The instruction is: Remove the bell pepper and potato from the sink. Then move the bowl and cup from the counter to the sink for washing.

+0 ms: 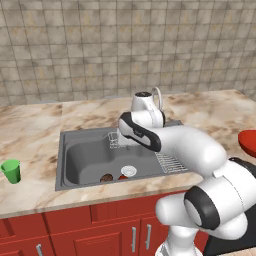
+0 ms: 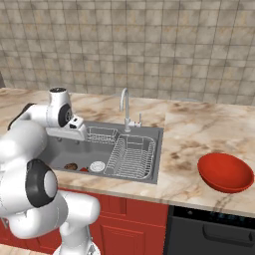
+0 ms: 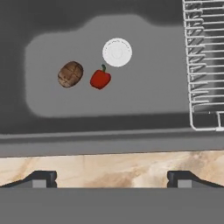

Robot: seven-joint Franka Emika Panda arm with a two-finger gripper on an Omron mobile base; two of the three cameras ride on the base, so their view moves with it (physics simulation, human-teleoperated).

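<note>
Sink [image 1: 75, 150]: grey steel basin set in the marble table [image 1: 35, 125], centre of the left base view; round drain [image 3: 117, 52] seen upper centre in the hand view.
Potato [image 3: 70, 74]: lying on the basin floor, left of centre in the hand view, just beside the bell pepper, apart from it.
Bell pepper [image 3: 100, 79]: on the basin floor, right of the potato, below the drain.
Wire rack [image 3: 203, 65]: seen at the right edge of the hand view.
Bowl [image 2: 225, 172]: on the table, lower right of the right base view, well apart from the sink.
Cup [image 1: 11, 171]: upright on the table, left edge of the left base view.
Fingers [image 3: 112, 178]: spread fully apart, nothing held, shown at the bottom of the hand view over the sink's front rim.
</note>
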